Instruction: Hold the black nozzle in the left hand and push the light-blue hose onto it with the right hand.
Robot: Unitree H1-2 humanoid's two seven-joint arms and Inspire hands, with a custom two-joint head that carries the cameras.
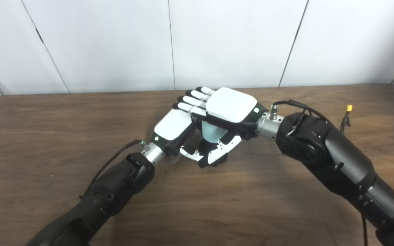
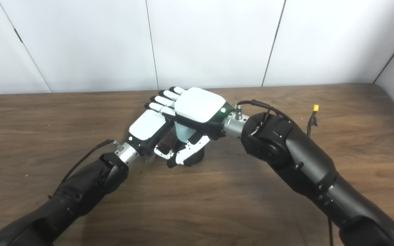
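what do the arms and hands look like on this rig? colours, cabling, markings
Both arms are matte black with silver metal wrist collars. Left hand and right hand have glossy white back plates, white fingers with black tips, small green wrist lights. Black cables loop at each wrist; a yellow-tipped connector beside the right arm.

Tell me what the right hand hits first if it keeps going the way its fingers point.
Probably nothing near: the right hand points up-left, its fingers passing above the left hand. Beyond lies bare table, then the wall. Depth is unclear.
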